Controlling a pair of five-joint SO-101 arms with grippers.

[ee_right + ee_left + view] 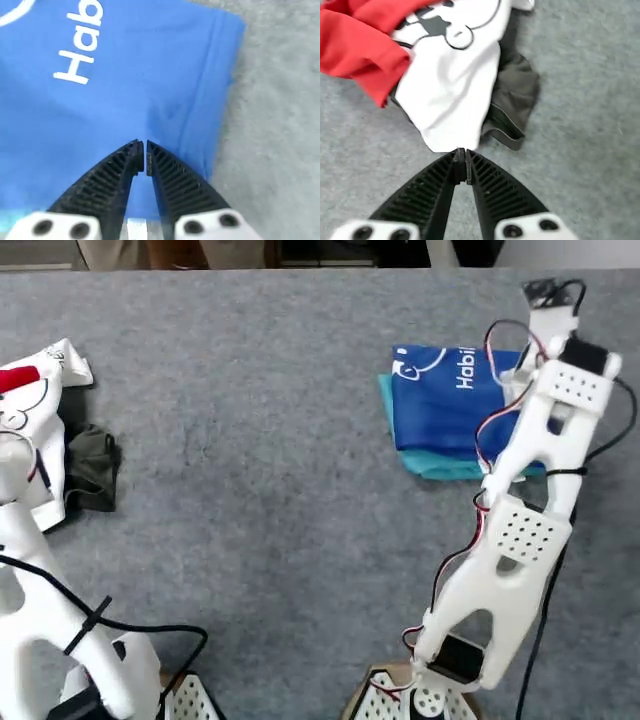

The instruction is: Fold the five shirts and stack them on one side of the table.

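Showing ribbed tips together, right end effector (145, 146) overhangs folded blue shirt (125, 85); left end effector (464, 153), likewise, hovers above white shirt (451, 92).

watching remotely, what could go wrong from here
Left end effector is shut above the edge of the white shirt, which lies under the red shirt and over the dark shirt; pulling may drag them along.
Right end effector is over the folded blue shirt atop the teal shirt; sliding could muss the stack.

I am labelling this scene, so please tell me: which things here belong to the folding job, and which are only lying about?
Job: blue shirt, teal shirt under it, white shirt, red shirt, dark green shirt.
Not the job: grey table cover, black cable.
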